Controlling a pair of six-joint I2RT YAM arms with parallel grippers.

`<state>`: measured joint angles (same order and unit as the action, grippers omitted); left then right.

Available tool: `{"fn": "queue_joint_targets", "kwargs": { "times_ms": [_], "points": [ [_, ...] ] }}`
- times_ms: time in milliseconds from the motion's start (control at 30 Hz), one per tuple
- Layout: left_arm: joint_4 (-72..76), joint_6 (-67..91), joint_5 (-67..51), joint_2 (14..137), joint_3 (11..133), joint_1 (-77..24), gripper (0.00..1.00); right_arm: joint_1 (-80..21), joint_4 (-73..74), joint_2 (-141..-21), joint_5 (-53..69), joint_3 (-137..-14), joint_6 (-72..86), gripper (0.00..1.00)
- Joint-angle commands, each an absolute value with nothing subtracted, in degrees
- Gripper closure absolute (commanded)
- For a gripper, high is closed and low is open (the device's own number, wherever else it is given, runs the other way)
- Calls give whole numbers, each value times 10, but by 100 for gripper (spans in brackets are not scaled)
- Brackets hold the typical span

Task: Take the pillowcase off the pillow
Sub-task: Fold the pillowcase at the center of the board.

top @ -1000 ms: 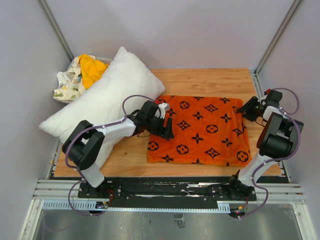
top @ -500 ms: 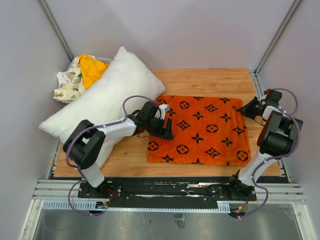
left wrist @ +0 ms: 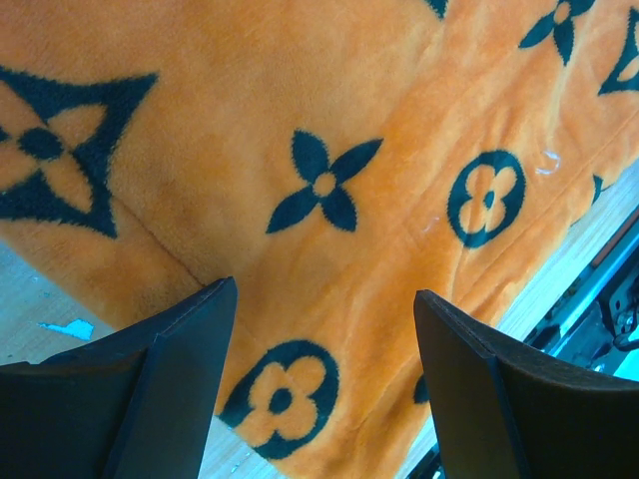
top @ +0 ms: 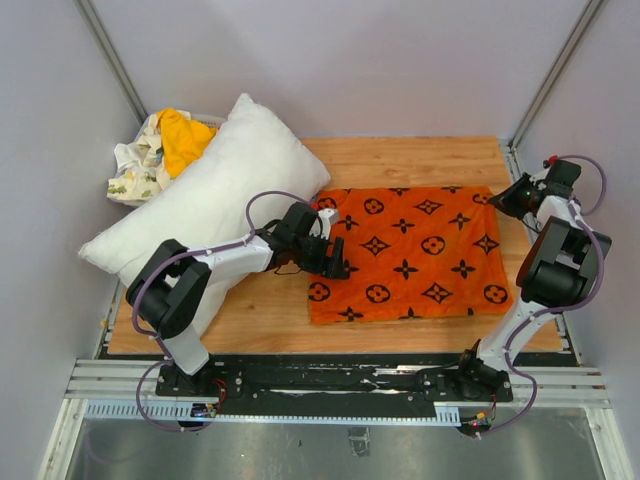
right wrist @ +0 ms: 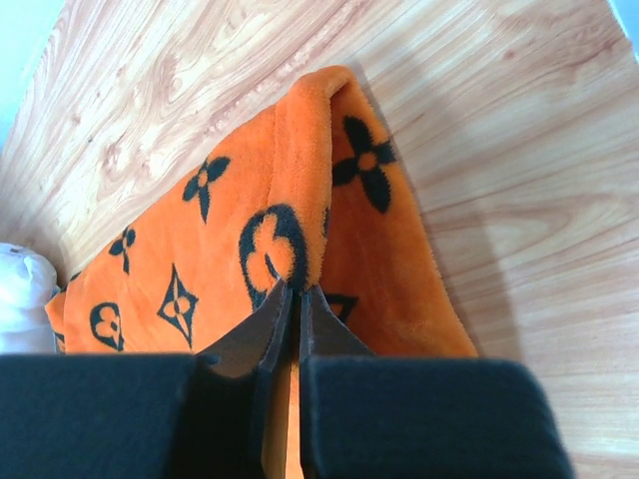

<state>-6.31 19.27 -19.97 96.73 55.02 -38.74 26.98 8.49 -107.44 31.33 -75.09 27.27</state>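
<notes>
The bright-orange pillowcase point(top: 420, 255) with black motifs lies flat on the wooden table, empty. The plump white pillow point(top: 215, 200) rests apart from it at the left, slanting toward the back corner. My left gripper point(top: 335, 262) hovers open over the pillowcase's left edge. The left wrist view shows its fingers wide apart point(left wrist: 324, 294) above the orange fabric point(left wrist: 329, 150), gripping nothing. My right gripper point(top: 505, 198) is at the pillowcase's far right corner. Seen from the right wrist, that gripper point(right wrist: 297, 289) is shut on a raised fold of the pillowcase point(right wrist: 290, 190).
A plain yellow-orange cloth point(top: 185, 135) and a white printed cloth point(top: 135, 170) are heaped in the back left corner behind the pillow. Bare wooden tabletop point(top: 420, 160) shows behind the pillowcase. Walls enclose three sides, and the metal rail point(top: 340, 380) runs along the near edge.
My right gripper has shut on the pillowcase's far right corner and moved right and back, dragging the whole pillowcase to the right. The left arm has hardly moved.
</notes>
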Motion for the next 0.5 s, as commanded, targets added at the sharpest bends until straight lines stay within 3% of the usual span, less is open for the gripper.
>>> {"fn": "queue_joint_targets", "kwargs": {
  "times_ms": [0, 267, 467],
  "points": [
    [-68, 183, -196, 971, 567, -388, 23, 286, 97, -1103, 293, -795, 268, 97],
    [-68, 184, -194, 975, 566, -388, 23, 284, 105, -1085, 269, -820, 266, 96],
    [-61, 185, -200, 976, 569, -388, 22, 287, 128, -1202, 278, -865, 270, 98]
  ]
}}
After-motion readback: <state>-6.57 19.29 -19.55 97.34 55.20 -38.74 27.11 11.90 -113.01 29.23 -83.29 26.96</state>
